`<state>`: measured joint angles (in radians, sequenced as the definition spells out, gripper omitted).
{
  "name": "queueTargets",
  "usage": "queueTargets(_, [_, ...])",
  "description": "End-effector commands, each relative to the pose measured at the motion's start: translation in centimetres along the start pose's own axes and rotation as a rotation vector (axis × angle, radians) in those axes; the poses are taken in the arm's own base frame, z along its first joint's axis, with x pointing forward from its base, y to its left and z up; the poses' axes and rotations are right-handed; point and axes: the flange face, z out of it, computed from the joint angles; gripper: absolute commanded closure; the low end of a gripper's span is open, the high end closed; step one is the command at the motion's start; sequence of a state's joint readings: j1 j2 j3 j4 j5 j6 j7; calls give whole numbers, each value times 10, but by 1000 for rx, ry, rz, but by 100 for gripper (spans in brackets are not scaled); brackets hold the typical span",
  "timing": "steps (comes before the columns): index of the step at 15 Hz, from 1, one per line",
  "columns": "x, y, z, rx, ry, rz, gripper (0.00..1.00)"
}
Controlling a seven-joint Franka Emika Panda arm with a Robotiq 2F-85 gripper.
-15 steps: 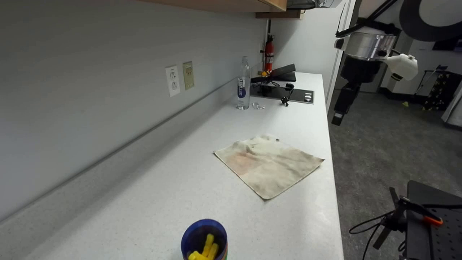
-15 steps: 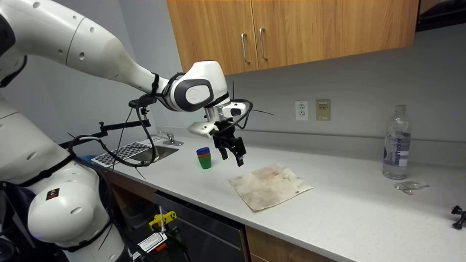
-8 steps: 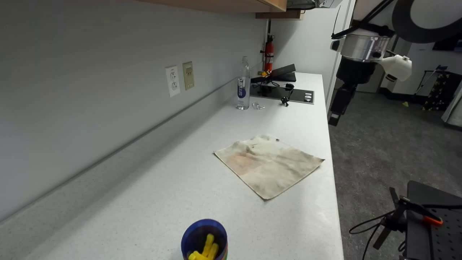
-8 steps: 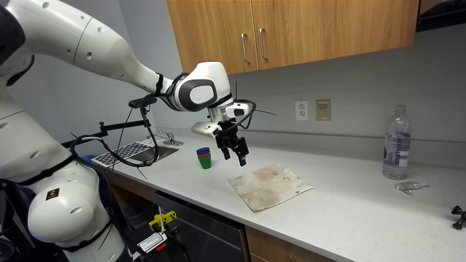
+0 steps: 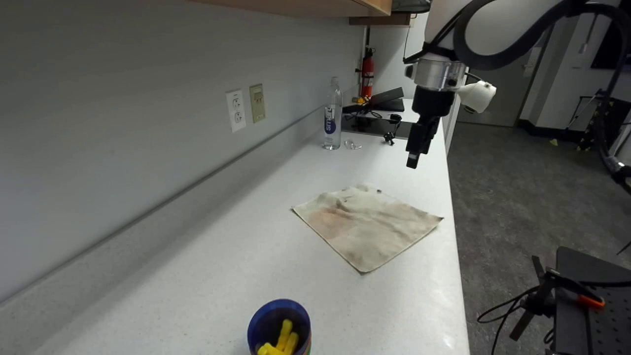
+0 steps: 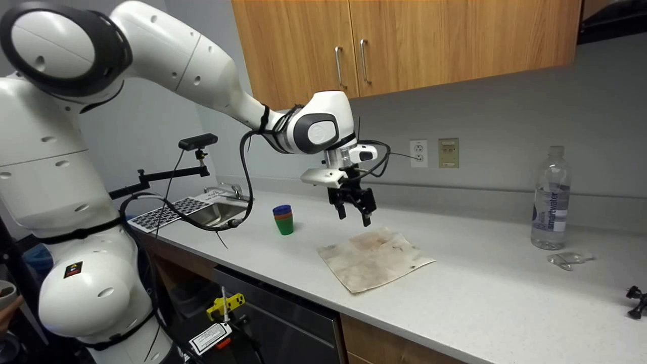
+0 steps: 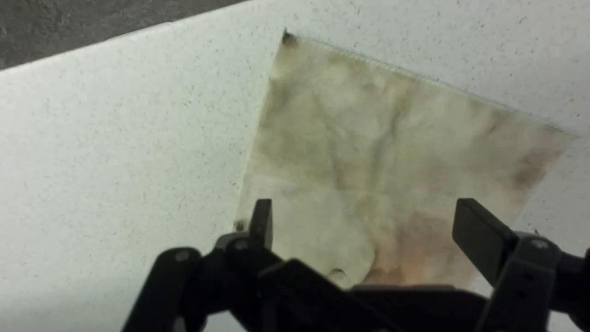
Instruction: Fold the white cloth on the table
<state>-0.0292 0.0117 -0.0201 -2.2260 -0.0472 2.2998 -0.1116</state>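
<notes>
The white cloth [image 5: 369, 231], off-white with beige and brown stains, lies spread on the white table [image 5: 197, 296] in both exterior views. In the wrist view the cloth [image 7: 428, 152] takes up the middle, and a curved fold edge shows low down on it. My gripper [image 6: 354, 218] hangs in the air above the cloth's far side in an exterior view, not touching it. Seen from another side, the gripper [image 5: 413, 160] is over the table near its edge. Its two fingers [image 7: 481, 237] stand wide apart with nothing held between them; part of the cloth is hidden behind them.
A stack of cups [image 6: 284, 220], blue on top, stands on the table; yellow pieces [image 5: 281, 340] are inside. A water bottle [image 6: 551, 202] stands near the wall with a small clear object [image 6: 570, 259] beside it. Wooden cabinets [image 6: 429, 40] hang above. A sink [image 6: 217, 215] lies beyond the cups.
The gripper has travelled in over the table, rightward in an exterior view and leftward in the view from the opposite end, its fingers still apart. The cloth has stayed put.
</notes>
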Motion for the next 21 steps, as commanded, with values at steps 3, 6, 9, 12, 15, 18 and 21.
queueTargets(3, [47, 30, 45, -3, 44, -51, 0])
queueTargets(6, [52, 53, 46, -18, 74, -22, 0])
queueTargets(9, [47, 49, 52, -21, 53, -6, 0])
queueTargets(12, [48, 50, 49, -22, 59, -5, 0])
queueTargets(15, [63, 60, 62, -116, 11, 4, 0])
queueTargets(18, [83, 67, 80, -132, -5, 37, 0])
queueTargets(21, [104, 65, 89, -99, 3, 20, 0])
